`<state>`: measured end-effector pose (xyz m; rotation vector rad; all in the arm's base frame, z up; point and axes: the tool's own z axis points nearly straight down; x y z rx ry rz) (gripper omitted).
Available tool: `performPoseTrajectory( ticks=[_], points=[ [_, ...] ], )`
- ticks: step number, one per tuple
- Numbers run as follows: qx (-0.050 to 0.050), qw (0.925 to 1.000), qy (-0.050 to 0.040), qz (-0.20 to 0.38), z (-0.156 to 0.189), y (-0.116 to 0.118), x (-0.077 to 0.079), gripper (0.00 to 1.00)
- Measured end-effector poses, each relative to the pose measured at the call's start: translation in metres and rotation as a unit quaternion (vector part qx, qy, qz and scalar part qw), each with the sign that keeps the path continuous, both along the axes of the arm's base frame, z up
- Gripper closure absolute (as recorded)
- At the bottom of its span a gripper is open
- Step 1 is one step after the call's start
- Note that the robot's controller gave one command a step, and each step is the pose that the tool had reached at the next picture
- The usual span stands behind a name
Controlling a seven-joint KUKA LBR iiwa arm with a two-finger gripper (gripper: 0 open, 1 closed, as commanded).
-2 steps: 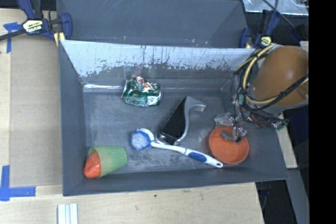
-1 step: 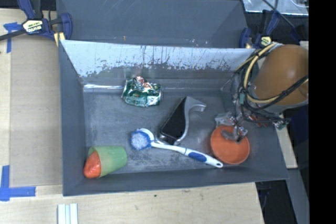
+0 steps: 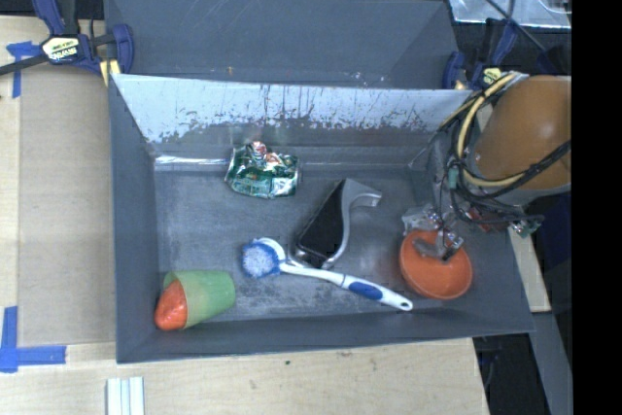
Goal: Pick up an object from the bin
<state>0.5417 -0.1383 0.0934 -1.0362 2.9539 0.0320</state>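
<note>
My hand (image 3: pixel 442 243) hangs low over the orange bowl (image 3: pixel 434 283) at the right end of the bin (image 3: pixel 136 238). I cannot tell whether it is apart or together. A white-and-blue dish brush (image 3: pixel 326 274) lies just beside the bowl.

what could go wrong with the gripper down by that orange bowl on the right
1. The gripper is low over the orange bowl, which lies close to the right wall of the bin. The arm might scrape that wall.
2. The bowl is round and shallow, so a grasp on its rim could slip.
3. The handle end of the white-and-blue brush lies right beside the bowl. Shifting the bowl could knock it.
</note>
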Motion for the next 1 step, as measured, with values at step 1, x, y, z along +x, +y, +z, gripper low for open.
performPoseTrajectory(
  ticks=[1],
  points=[
    [0.000,1.0000,-0.0011,0.000,0.0248,-0.0004,0.0006,1.00]
  ],
)
